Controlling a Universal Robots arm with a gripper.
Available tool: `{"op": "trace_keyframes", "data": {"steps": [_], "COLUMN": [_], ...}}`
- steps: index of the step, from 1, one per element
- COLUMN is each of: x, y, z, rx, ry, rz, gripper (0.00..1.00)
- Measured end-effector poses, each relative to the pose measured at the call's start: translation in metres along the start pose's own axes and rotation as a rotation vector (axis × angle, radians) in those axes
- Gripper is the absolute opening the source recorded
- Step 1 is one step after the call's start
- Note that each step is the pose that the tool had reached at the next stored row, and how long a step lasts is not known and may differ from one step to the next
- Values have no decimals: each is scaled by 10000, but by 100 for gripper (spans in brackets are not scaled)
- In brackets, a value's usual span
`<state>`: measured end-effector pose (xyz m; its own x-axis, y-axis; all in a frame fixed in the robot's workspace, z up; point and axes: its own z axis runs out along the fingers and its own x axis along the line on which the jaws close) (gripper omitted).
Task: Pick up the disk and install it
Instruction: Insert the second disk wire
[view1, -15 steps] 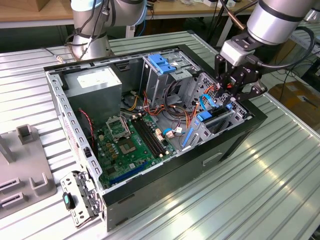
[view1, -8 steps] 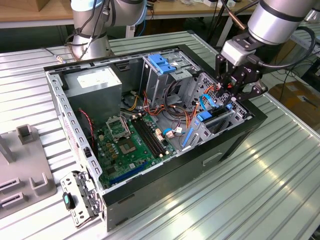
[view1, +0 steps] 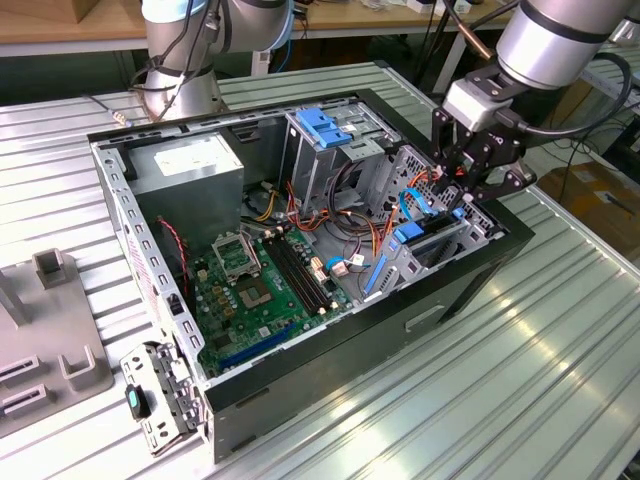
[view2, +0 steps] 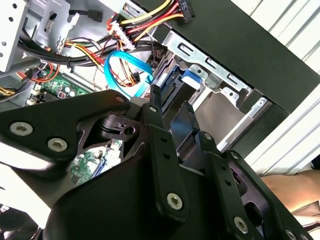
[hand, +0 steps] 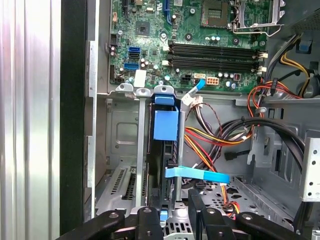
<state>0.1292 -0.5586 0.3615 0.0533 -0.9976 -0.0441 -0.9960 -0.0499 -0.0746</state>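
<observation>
The gripper (hand: 174, 215) is hovering close to the metal drive bay (hand: 125, 130), where the disk (hand: 166, 125) is standing on edge in a slot, its blue carrier facing out. A flat blue cable (hand: 197, 175) is crossing just beside it. Beyond the bay, the motherboard (hand: 150, 30) is lying flat, and coloured wires (hand: 215, 140) are trailing near the bay.

Exterior view high and oblique over the computer case (view1: 330, 365), end effector (view1: 478, 190) upper right, both wrist views close, looking past it into the shared drive bay (hand: 122, 132).
</observation>
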Motion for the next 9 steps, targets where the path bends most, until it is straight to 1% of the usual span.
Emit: {"op": "trace_keyframes", "data": {"steps": [9], "x": [-27], "y": [-51], "z": [5], "rx": [-2], "ry": [-3], "rz": [-35], "gripper": [36]}}
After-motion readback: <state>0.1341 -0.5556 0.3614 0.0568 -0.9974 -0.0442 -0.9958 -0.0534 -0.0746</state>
